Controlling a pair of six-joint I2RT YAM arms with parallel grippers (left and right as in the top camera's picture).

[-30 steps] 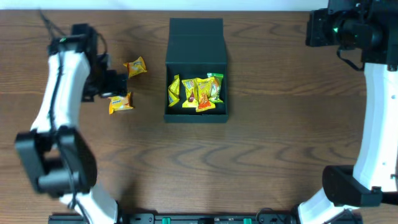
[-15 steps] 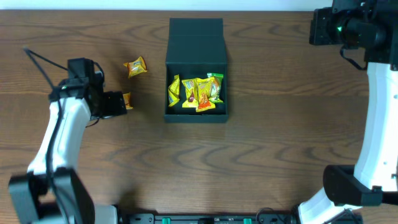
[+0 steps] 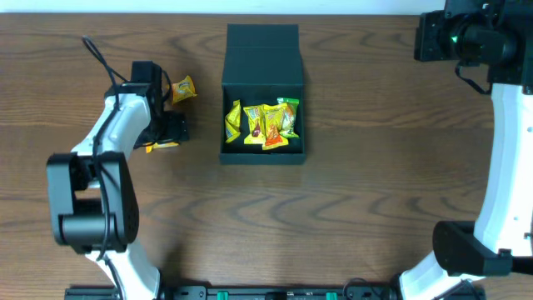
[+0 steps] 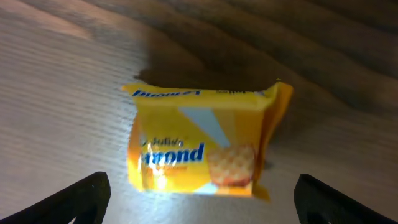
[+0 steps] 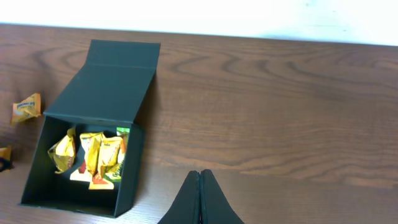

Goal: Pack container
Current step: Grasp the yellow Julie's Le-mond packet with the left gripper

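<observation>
Left gripper (image 4: 202,198) is hovering spread wide over a yellow almond biscuit packet (image 4: 199,155) on the table (image 3: 358,208). Right gripper (image 5: 200,185) is hanging pressed together, empty. Container (image 3: 263,155) is sitting open mid-table, holding candy packets (image 3: 265,123).

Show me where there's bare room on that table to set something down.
Bare wood lies between the container and the right arm, and across the near strip in front of it. Crowded: left of the container, where the open left gripper hangs over a yellow packet, a second packet nearby.
</observation>
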